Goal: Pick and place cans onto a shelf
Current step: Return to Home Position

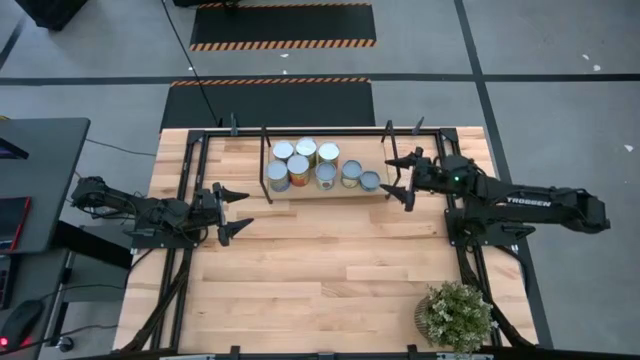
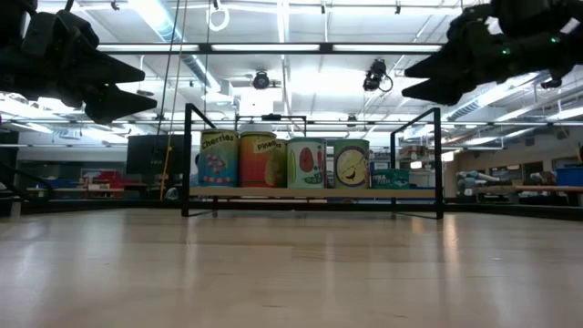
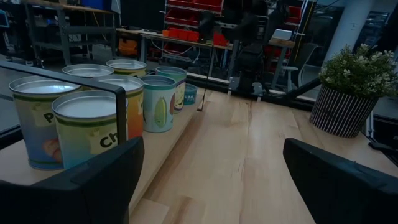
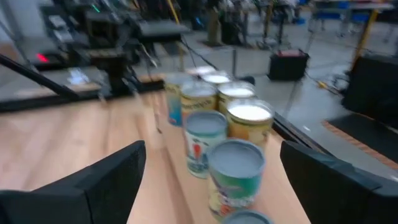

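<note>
Standing upright on shelf [image 1: 310,193] at far side of worktop [image 1: 330,290] were cans [image 1: 300,166], qty 8, close-packed in approx two rows. L arm [image 1: 150,212] hung near shelf's left end, not touching; L jaws were spread wide, empty. R arm [image 1: 520,205] was by shelf's right end; R jaws likewise wide, empty. Potted plant [image 1: 457,315] stood at near right corner.

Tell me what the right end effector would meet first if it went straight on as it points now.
Most likely the small low can at the shelf's right end, since the open right end effector points along that row. It hangs high in the low view, so it may pass above.
</note>
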Motion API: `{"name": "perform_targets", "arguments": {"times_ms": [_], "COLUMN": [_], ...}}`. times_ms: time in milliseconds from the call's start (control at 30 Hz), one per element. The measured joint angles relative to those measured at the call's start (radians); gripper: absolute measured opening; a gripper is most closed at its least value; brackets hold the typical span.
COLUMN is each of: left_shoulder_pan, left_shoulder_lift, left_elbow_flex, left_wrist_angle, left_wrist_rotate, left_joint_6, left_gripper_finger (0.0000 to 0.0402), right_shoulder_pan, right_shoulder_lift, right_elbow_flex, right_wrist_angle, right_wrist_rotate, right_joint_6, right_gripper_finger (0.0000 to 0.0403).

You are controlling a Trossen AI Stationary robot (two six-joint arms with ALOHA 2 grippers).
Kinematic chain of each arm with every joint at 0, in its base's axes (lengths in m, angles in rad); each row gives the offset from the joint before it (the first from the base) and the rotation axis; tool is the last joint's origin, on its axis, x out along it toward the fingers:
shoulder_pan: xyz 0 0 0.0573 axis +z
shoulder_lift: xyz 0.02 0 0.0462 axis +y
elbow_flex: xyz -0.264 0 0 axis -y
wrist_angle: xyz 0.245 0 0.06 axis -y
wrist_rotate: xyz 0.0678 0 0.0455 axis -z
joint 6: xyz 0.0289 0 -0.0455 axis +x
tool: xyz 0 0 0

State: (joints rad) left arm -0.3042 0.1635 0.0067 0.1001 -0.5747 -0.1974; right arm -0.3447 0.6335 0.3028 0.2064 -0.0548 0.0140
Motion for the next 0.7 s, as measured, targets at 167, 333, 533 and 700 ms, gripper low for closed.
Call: {"name": "perform_targets", "arguments": {"times_ms": [167,333,533,700], "left_shoulder_pan": [0.0,0.0,0.0,0.0], "left_shoulder_lift": [0.0,0.0,0.0,0.0], "left_elbow_flex": [0.0,0.0,0.0,0.0], "left_wrist_angle": [0.0,0.0,0.0,0.0], "left_wrist_rotate": [0.0,0.0,0.0,0.0], "left_joint_6": [0.0,0.001,0.0,0.0], "left_gripper_finger": [0.0392,0.0392,0.0392,0.0392], "right_shoulder_pan": [0.001,0.001,0.001,0.0], "right_shoulder_lift": [-0.059,-0.099,-0.148,-0.169], "right_elbow_flex": [-0.092,-0.128,-0.177,-0.269], "right_wrist_angle": [0.118,0.123,0.133,0.297], "right_wrist_rotate": [-0.053,-0.053,-0.063,-0.088], "right_joint_6": [0.041,0.06,0.095,0.132], "right_gripper_finger": [0.0377,0.0377,0.0376,0.0376]}}
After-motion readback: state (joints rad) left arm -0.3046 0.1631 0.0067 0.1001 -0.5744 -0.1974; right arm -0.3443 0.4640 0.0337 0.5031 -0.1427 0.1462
